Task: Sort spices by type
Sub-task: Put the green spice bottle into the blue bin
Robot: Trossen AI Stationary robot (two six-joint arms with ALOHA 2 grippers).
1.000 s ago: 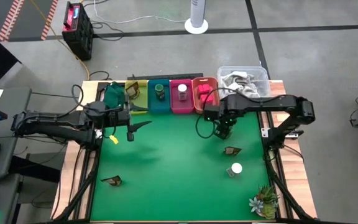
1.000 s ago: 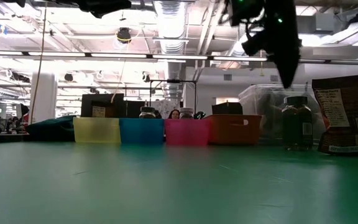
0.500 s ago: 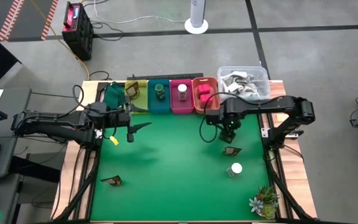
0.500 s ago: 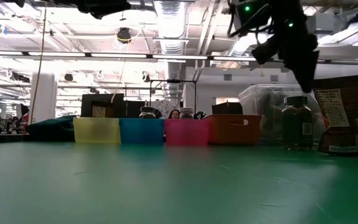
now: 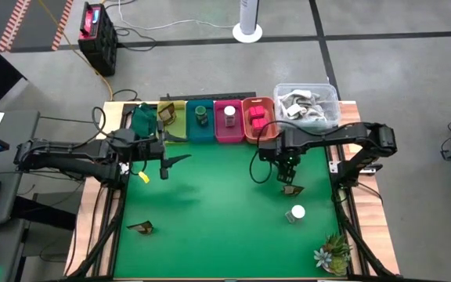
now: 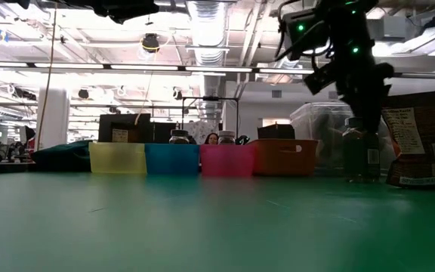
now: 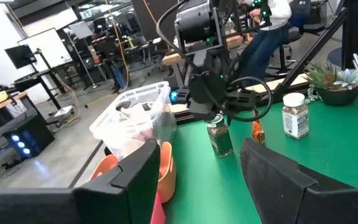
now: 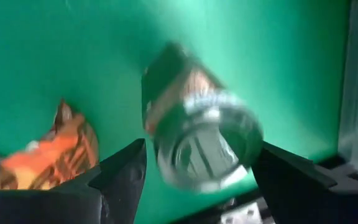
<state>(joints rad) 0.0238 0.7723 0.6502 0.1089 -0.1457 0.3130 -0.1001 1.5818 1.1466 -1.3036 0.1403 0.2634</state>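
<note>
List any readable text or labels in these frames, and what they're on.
Nothing here can be read.
Brown packet: a pale label panel with rows of print, too small to read.
Green jar under the right arm: has a label, blurred.
White-capped jar: a speckled label, no legible words.
Bins: no markings visible.

A grey concrete floor crossed by dark seam lines surrounds the green-topped counter; a white round-based pedestal and a black-and-red box stand on it; long bright ceiling lights and exposed pipes hang above distant desks and monitors.
</note>
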